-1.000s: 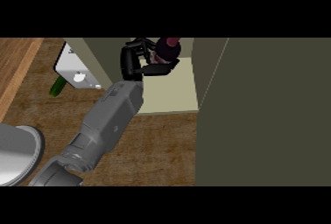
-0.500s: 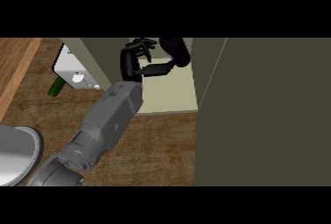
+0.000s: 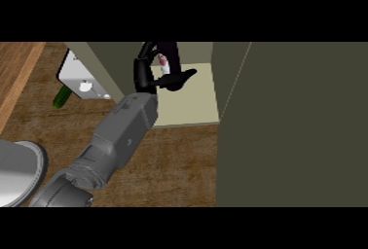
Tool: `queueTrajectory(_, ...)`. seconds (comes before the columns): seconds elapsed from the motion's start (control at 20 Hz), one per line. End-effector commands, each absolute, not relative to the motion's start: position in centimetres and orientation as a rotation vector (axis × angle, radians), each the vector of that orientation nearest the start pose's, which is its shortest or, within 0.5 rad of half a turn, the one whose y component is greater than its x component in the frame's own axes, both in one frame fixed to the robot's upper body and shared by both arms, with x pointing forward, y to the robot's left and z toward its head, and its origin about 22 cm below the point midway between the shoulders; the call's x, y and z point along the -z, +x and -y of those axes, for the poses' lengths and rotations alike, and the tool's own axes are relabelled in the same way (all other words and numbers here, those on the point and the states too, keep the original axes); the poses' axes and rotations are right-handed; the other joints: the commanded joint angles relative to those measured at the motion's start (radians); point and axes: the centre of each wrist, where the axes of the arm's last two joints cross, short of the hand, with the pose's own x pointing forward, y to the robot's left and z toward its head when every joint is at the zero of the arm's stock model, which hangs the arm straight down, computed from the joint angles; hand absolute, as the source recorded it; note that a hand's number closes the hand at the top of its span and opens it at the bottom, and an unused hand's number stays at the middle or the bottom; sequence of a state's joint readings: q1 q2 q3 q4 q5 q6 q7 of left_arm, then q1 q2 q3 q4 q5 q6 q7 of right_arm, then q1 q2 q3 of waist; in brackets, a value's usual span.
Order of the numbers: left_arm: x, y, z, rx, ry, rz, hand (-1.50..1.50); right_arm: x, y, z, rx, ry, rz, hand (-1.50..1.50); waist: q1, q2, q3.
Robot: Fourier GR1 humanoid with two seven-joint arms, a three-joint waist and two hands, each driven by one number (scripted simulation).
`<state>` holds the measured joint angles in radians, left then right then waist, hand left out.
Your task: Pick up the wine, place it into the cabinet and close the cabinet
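Pale cream cabinet (image 3: 188, 104) floor shows at 12 o'clock, with 1 hand (image 3: 152, 73) in view reaching inside; which arm it belongs to cannot be told. Its fingers are open beside the wine bottle (image 3: 164, 61), mostly hidden at the back. The open door (image 3: 295, 121) sits at 3 o'clock. Judgement: set the bottle upright, release fully, then withdraw straight before swinging the door.
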<state>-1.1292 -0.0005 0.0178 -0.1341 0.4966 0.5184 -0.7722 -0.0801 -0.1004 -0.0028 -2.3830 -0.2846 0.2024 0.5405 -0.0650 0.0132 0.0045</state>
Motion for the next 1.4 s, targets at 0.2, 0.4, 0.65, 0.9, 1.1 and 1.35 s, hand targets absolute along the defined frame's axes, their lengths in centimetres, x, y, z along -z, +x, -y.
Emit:
queueTrajectory(0.2,0.4,41.7,-13.0,-0.158,0.357,1.779,-1.5,-20.4,16.0,21.9,-0.335,0.331,1.928,-1.5,-0.006,0.014,-0.007)
queueTrajectory(0.4,1.0,41.4,-13.4,-0.2,0.35,1.792,-1.5,-20.8,15.6,22.8,-0.342,0.339,1.917,-1.5,-0.008,0.013,-0.007)
queueTrajectory(0.65,2.0,40.7,-13.2,-0.201,0.354,1.82,-1.5,-20.5,16.7,22.3,-0.35,0.344,1.944,-1.5,-0.004,0.015,-0.007)
queueTrajectory(0.9,2.0,40.7,-13.8,-0.196,0.311,1.853,-1.5,-20.1,16.3,21.9,-0.333,0.348,1.94,-1.5,-0.002,0.013,-0.007)
queueTrajectory(1.1,1.3,41.2,-13.4,-0.194,0.23,1.865,-1.5,-20.6,16.3,21.7,-0.339,0.346,1.928,-1.5,0.004,0.01,-0.007)
queueTrajectory(1.35,1.7,41.0,-13.6,-0.167,0.185,1.857,-1.5,-18.9,15.4,22.6,-0.315,0.345,1.918,-1.5,0.01,0.004,-0.005)
